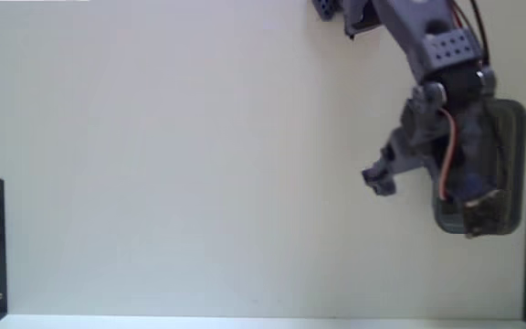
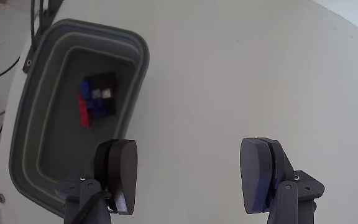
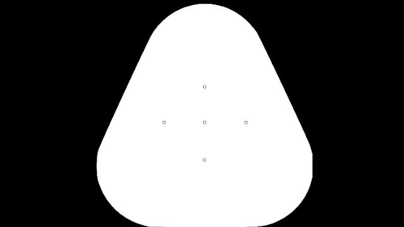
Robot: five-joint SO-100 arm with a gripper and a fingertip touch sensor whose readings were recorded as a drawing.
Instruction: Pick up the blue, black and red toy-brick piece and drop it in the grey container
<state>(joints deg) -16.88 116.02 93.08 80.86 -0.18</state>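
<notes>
Toy-brick piece (image 2: pixel 96 99) already lies inside the grey container (image 2: pixel 138 59), up and left of the gripper (image 2: pixel 188 177) in the wrist view; the gripper is spread wide and empty above the bench (image 2: pixel 241 74).

- Fixed view: the arm (image 1: pixel 427 55) covers most of the grey container (image 1: pixel 517 137); the toy-brick piece is hidden.
- Wrist view: the container's lower end is cut off.
</notes>
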